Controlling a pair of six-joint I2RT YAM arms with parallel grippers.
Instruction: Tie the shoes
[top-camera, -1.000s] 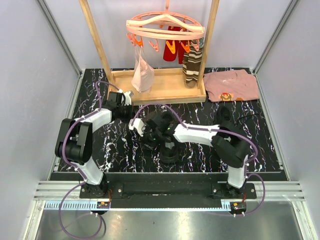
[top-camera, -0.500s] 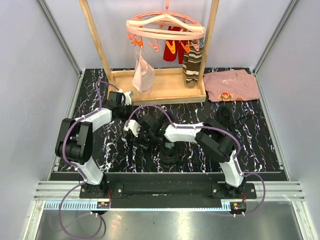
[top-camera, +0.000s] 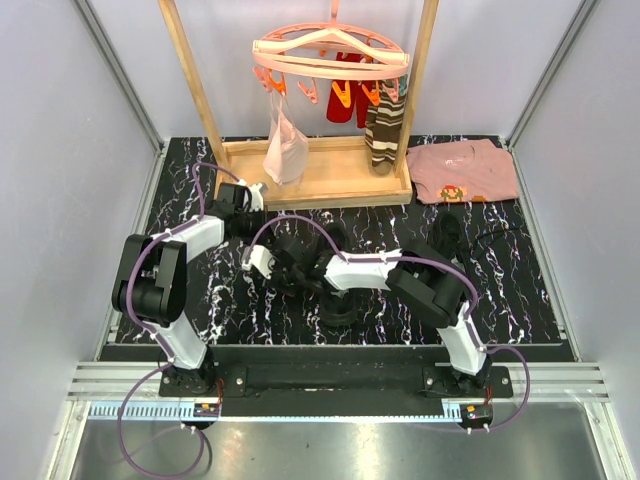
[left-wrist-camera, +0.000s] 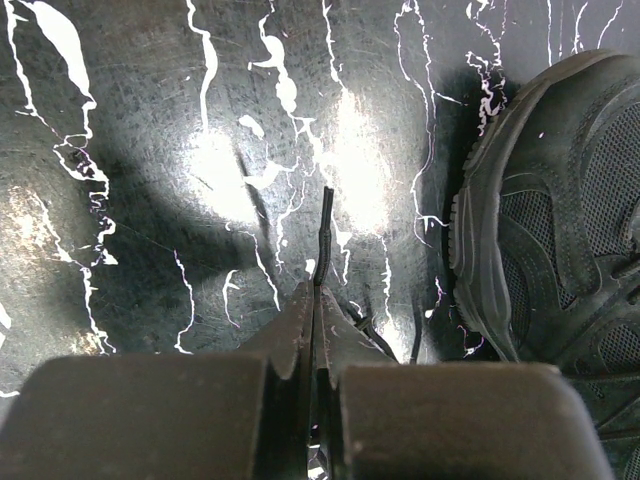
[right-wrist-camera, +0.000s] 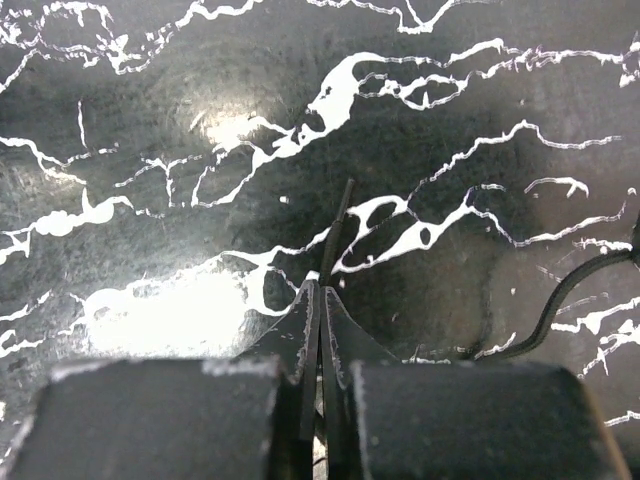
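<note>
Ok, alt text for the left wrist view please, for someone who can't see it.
The left gripper is shut on a thin black lace, whose tip sticks out past the fingertips. A black shoe sits at the right edge of the view, on a black table with white veining.

The black, white-veined marble table (top-camera: 560, 300) carries a wooden rack base (top-camera: 320, 186) at far centre, a folded pink shirt (top-camera: 465, 172) far right, one black shoe (top-camera: 338, 310) near centre and a second shoe (top-camera: 450, 228) to its right.

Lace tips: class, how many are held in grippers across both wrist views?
2. One lace tip juts from the shut left gripper; a second lace tip from the shut right gripper. Other tips may be hidden.
</note>
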